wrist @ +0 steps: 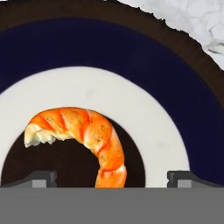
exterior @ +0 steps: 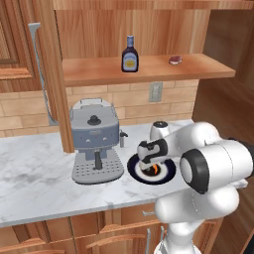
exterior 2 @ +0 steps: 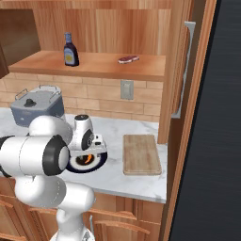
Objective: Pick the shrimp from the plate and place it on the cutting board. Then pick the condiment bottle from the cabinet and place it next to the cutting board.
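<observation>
The orange shrimp [wrist: 89, 133] lies curled in the dark centre of the navy-rimmed plate [wrist: 109, 48], close below the hand camera. My gripper [wrist: 111, 178] is open, its two fingertips [wrist: 41, 177] standing wide apart on either side of the shrimp's tail without touching it. From the base views the hand [exterior: 149, 155] hangs directly over the plate [exterior: 167, 173], with a sliver of shrimp [exterior: 155, 170] showing beneath. The wooden cutting board [exterior 2: 140, 154] lies to the plate's [exterior 2: 96, 162] right. The condiment bottle [exterior: 130, 54] stands upright on the cabinet shelf [exterior: 99, 69].
A grey coffee machine [exterior: 95, 144] stands left of the plate. A small dark red lump [exterior: 175, 60] lies on the shelf to the bottle's right. A wall outlet [exterior: 155, 92] sits behind the counter. A cabinet post [exterior: 59, 99] rises at the left, a tall panel [exterior 2: 181, 70] beside the board.
</observation>
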Controlling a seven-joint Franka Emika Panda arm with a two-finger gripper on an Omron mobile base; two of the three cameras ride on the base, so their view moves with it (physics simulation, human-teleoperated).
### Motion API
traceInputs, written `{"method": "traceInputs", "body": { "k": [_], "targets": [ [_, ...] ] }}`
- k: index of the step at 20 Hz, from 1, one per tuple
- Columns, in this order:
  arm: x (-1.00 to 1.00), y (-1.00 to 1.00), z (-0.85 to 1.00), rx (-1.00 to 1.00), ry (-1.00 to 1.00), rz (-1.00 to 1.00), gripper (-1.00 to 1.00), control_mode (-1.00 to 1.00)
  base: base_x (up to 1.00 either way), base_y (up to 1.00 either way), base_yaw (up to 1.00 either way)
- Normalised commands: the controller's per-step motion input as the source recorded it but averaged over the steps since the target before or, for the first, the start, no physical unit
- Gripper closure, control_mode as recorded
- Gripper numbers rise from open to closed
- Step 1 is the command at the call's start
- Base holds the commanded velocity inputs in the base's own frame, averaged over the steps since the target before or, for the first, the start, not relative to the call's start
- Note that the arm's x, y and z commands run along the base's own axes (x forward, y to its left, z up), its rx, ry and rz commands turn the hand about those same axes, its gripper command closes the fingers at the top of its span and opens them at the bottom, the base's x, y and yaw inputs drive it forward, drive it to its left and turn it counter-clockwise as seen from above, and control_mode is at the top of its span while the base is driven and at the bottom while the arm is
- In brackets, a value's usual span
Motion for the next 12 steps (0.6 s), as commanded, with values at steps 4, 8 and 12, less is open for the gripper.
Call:
{"method": "traceInputs", "body": {
  "k": [4, 8, 12],
  "targets": [
    [0.15, 0.0, -0.12, 0.0, 0.0, 0.0, -1.0, -1.0, 0.0, 0.0, 0.0],
    [0.14, 0.01, -0.16, 0.0, 0.0, 0.0, -1.0, -1.0, 0.0, 0.0, 0.0],
    [0.07, 0.05, -0.24, 0.0, 0.0, 0.0, 1.0, -1.0, 0.0, 0.0, 0.0]
  ]
}}
